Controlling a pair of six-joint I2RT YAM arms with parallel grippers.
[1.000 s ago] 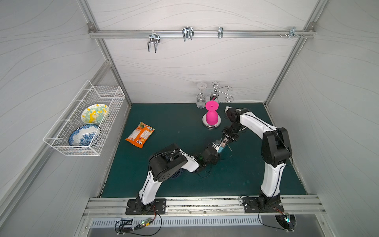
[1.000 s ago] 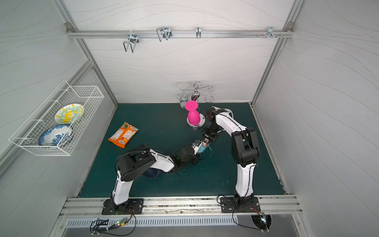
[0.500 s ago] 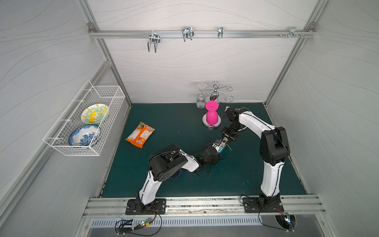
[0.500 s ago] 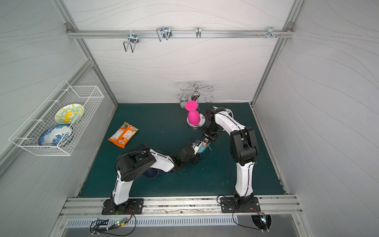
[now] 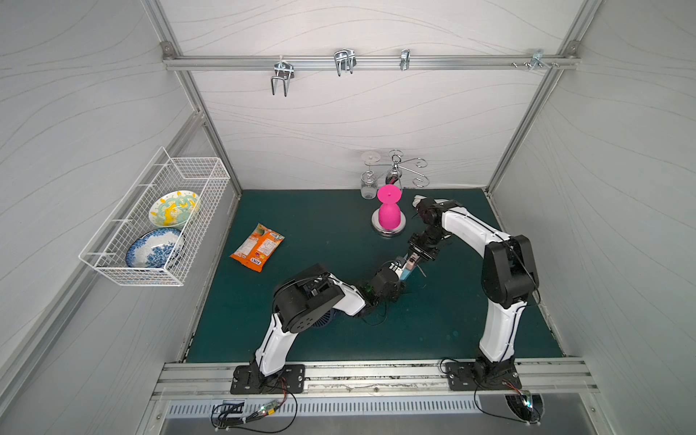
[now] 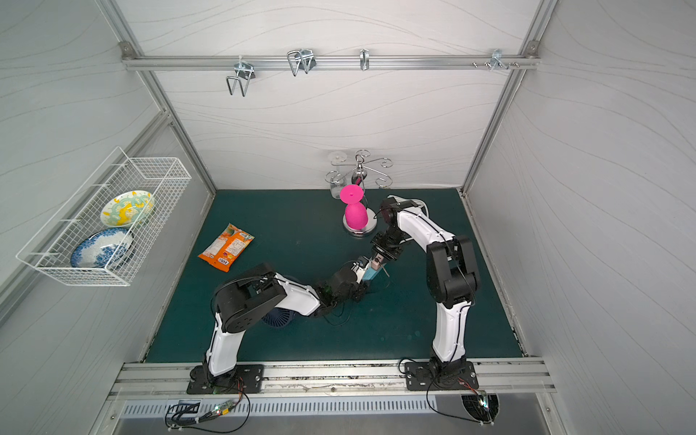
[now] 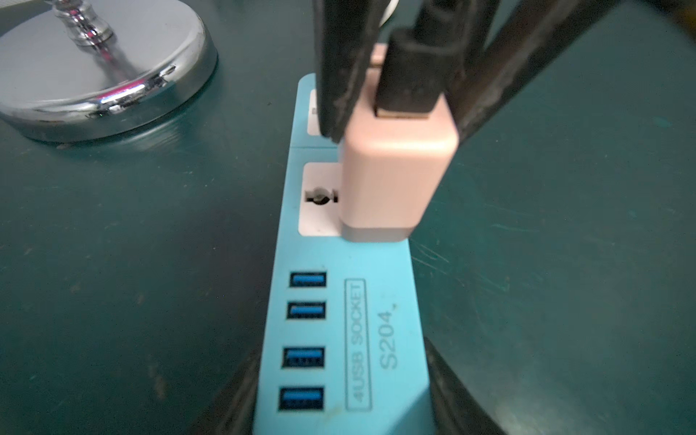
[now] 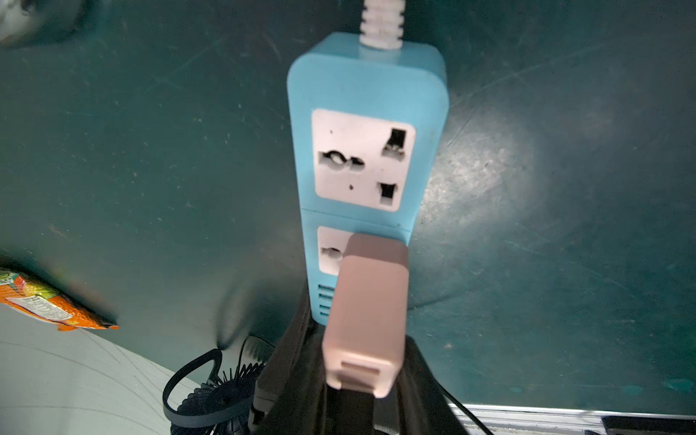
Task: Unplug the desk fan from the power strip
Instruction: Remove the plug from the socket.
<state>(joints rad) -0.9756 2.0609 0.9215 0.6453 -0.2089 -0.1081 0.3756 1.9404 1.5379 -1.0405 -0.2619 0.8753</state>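
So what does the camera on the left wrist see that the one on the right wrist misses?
Only the left wrist view shows the strip's four blue USB ports, the shiny round stand base, and the black cable connector pushed into the pink plug. Only the right wrist view shows the free socket, the white cord, the desk fan and an orange snack bag. Both show the power strip on the green mat with the pink plug, gripped by the right gripper, at its second socket.
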